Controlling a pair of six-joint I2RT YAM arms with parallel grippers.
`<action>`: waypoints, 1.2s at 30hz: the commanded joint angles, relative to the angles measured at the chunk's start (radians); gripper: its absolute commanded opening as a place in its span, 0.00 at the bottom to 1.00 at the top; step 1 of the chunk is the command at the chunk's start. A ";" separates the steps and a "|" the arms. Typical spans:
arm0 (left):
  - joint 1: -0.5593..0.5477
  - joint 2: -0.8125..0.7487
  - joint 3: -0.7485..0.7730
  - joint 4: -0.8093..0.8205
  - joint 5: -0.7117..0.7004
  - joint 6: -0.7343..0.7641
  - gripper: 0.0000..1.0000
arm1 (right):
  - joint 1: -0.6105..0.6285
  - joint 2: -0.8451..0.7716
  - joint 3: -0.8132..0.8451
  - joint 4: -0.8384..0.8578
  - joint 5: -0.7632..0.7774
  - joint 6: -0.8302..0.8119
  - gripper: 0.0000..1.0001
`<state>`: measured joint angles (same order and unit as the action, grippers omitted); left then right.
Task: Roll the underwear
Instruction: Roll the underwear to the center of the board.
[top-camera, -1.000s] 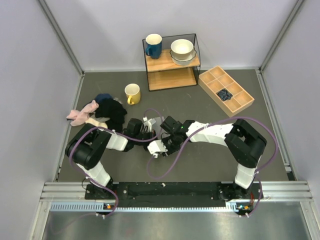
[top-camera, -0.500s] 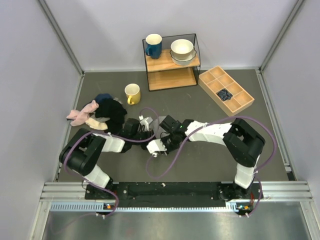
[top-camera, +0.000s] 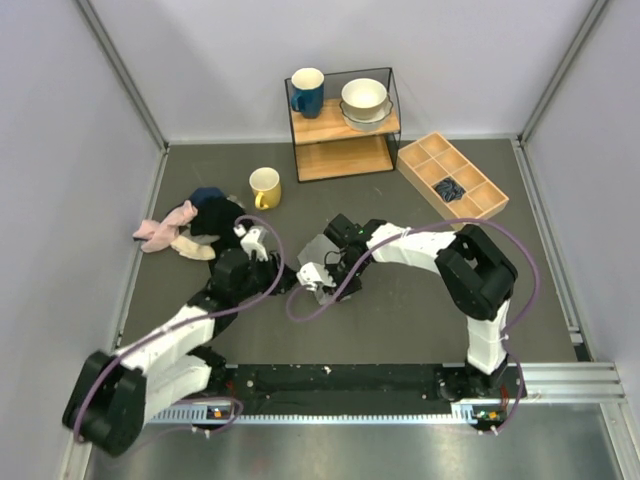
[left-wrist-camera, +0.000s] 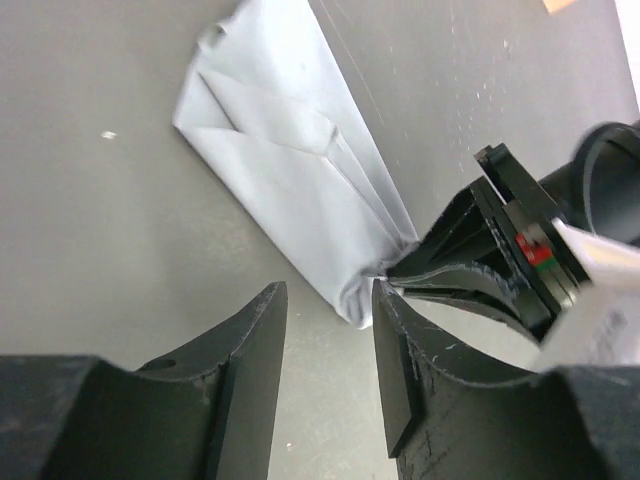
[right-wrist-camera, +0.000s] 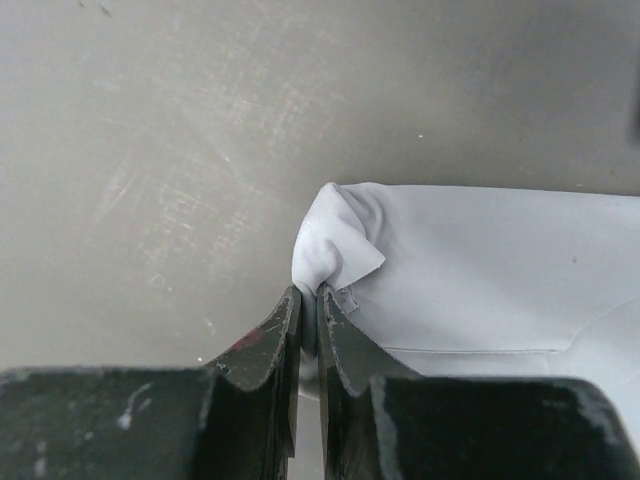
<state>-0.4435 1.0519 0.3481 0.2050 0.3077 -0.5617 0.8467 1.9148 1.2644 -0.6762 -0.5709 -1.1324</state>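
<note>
Looking at this one, you're pinching a corner of the light grey folded cloth underwear with your right gripper. Its fingers are pressing together on a little tuck of fabric that's curling up off the dark grey tabletop. My guess is you're holding it there because that's the end the roll is going to start from.

The underwear is lying about mid-table, well apart from the yellow mug and the pile of pink and black clothes on the far left. It's folded into a long narrow strip with a flap lying across the top. That's probably why it's shaped like that, since a narrow strip should be rolling up tighter than a fan shape would.

Your left gripper is rising with its fingers spread and nothing between them, just beside the same end the right one is gripping. I'm reading that as backing away from the cloth after letting go.

The roll itself isn't started yet, only that one corner is lifting. The cloth is looking thin and floppy, so I'd be watching the folded flap, which might be sliding open if only one corner is pulling.
</note>
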 joint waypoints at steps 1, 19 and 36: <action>0.003 -0.205 -0.092 0.007 -0.163 0.029 0.45 | -0.049 0.064 0.053 -0.262 -0.151 -0.012 0.04; -0.131 -0.655 -0.216 0.356 0.168 0.291 0.54 | -0.149 0.337 0.420 -0.634 -0.299 0.141 0.08; -0.624 0.017 0.169 -0.118 -0.249 0.786 0.60 | -0.218 0.481 0.552 -0.836 -0.336 0.065 0.09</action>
<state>-1.0523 0.9192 0.4301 0.2008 0.1390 0.1078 0.6300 2.3676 1.7699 -1.3643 -0.9104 -1.0290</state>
